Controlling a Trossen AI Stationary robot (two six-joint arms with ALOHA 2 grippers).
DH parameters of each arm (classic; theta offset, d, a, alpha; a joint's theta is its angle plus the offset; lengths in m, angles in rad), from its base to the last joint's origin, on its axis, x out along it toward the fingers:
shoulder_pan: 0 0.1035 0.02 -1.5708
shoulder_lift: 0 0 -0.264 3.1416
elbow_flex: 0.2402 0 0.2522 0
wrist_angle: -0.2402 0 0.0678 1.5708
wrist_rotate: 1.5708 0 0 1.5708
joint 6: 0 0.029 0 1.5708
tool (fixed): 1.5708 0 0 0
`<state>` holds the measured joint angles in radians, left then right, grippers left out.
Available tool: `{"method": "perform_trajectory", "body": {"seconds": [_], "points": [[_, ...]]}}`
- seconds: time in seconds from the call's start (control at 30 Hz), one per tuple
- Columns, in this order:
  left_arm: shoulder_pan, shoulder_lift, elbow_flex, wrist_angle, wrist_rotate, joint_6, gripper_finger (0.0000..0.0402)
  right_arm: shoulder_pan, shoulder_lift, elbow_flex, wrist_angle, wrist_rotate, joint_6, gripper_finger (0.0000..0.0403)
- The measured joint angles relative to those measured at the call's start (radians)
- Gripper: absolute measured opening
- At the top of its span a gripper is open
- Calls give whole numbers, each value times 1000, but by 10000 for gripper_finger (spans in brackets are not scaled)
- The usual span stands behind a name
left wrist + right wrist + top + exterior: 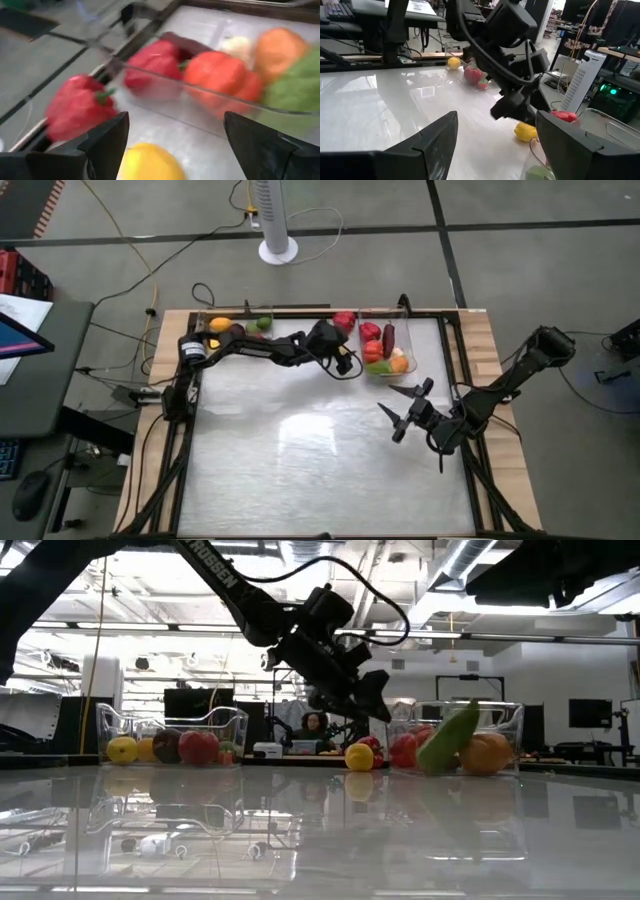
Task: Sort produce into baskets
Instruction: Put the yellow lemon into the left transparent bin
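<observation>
Left gripper point(347, 364) hangs above the tabletop point(300, 450) at upper centre of the high view, jaws spread wide with nothing between them, and a yellow lemon point(149, 161) sits on the surface right below the gap, not touched. Just beside it a red pepper point(77, 106) lies outside the right basket point(402, 370), close to its clear wall. Inside that basket: red peppers, an orange, a green cucumber, a dark eggplant and pale garlic, crowded together. The left basket point(170, 725), left in the low view, holds lemons and a tomato. Right gripper point(405, 412) waits right of centre in the high view, jaws open and empty, well apart from the produce.
</observation>
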<state>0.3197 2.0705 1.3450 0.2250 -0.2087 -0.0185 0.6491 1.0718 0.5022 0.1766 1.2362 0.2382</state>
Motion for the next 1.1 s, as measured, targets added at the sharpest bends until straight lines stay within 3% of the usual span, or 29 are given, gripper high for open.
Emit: {"method": "perform_trajectory", "body": {"seconds": [0.23, 0.37, 0.6, 0.8, 0.93, 1.1], "points": [[12, 0, -2, -33, -62, -25, 311, 0, 0, 0, 0, -3, 0, 295], [6, 1, 23, -149, -115, -4, 311, -1, 0, 0, 1, -4, 0, 295], [23, 8, 176, -424, -82, 34, 311, -3, 0, 0, 7, -5, 0, 295], [47, 9, 235, -491, 33, 71, 311, -3, 0, 0, 14, -6, -1, 295], [37, -21, 208, -475, 61, 143, 311, 1, 0, 0, 4, -8, -2, 295], [-40, -163, 10, -200, 24, 239, 301, 11, 0, 0, -24, -29, 0, 295]]}}
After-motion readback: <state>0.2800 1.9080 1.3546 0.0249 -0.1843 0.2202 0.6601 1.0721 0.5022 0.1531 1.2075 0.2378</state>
